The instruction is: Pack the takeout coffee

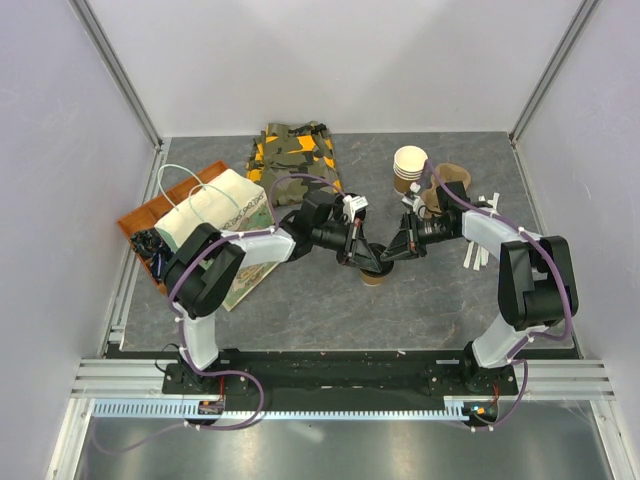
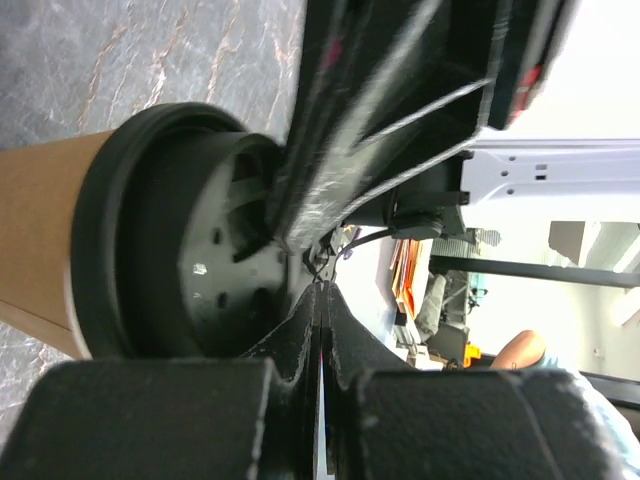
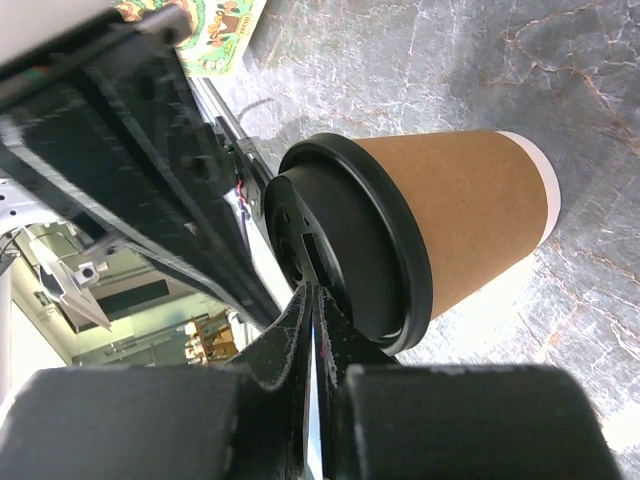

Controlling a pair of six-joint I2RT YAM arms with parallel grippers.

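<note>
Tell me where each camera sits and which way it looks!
Top: high behind the arms, looking down at the table; both whole arms show, meeting over the takeout coffee.
Left wrist: on the left arm, looking along the shut left gripper at the coffee's black lid.
Right wrist: on the right arm, looking along the shut right gripper at that lid from the other side.
Shared: both wrist views show the lidded coffee.

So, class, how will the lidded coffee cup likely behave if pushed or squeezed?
The cup is paper, so a hard squeeze probably dents it. It tapers to a narrow base, so a high push may tip it. Its smooth plastic lid looks slippery.
</note>
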